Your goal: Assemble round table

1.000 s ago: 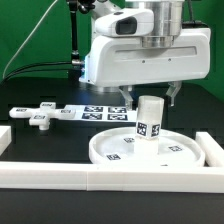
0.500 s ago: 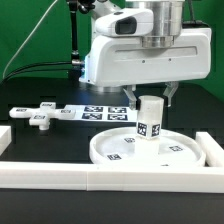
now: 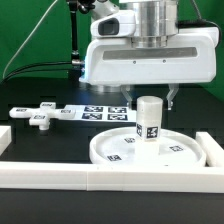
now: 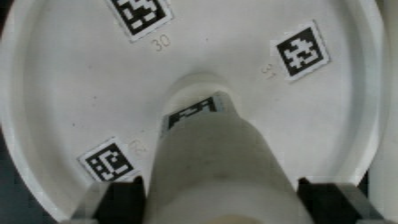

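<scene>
The large round disc (image 3: 112, 157) lies flat on the black table, tags facing up. The short thick leg (image 3: 149, 121) stands upright on its middle. My gripper (image 3: 149, 99) hangs straight above and is shut on the leg's top. In the wrist view the leg (image 4: 214, 150) fills the space between the two black pads (image 4: 121, 198), which press on its sides, and the disc (image 4: 89, 90) spreads out beneath. The small flat foot (image 3: 40, 117) lies loose on the table at the exterior view's left.
The marker board (image 3: 95, 112) lies flat behind the disc. A long white rail (image 3: 100, 181) runs along the front, and another rail (image 3: 212, 150) stands at the exterior view's right. A short white rail end (image 3: 4, 136) sits at the left edge.
The hand has turned about its vertical axis while staying over the leg. The leg and the disc stay in the same place.
</scene>
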Controlling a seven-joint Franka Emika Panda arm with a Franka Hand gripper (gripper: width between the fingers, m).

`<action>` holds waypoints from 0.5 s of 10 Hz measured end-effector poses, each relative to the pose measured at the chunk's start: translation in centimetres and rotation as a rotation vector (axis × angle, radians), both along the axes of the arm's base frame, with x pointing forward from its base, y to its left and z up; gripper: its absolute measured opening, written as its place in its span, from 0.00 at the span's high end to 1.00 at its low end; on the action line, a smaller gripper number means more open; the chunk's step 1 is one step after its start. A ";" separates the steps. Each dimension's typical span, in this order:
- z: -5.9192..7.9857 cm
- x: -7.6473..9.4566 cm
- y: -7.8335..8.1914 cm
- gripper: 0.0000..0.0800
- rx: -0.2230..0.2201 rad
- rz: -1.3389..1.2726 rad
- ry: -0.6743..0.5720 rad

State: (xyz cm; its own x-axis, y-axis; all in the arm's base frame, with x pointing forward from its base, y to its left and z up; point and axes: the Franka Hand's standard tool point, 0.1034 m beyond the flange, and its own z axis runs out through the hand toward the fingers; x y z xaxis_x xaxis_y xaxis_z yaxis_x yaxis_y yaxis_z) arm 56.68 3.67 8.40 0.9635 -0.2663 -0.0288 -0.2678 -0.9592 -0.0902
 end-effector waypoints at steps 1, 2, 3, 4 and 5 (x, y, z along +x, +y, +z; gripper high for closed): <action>0.0 0.0 0.0 0.49 0.008 -0.139 0.014; 0.0 0.0 0.0 0.49 0.006 -0.261 0.026; 0.0 0.0 0.0 0.49 0.012 -0.375 0.036; -0.1 -0.2 0.1 0.49 0.021 -0.529 0.052; -0.1 -0.3 0.4 0.49 0.023 -0.629 0.064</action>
State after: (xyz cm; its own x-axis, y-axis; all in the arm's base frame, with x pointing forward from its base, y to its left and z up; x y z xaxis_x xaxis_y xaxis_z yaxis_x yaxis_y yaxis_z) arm 56.35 4.07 8.28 0.6192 -0.7796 -0.0937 -0.7853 -0.6147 -0.0742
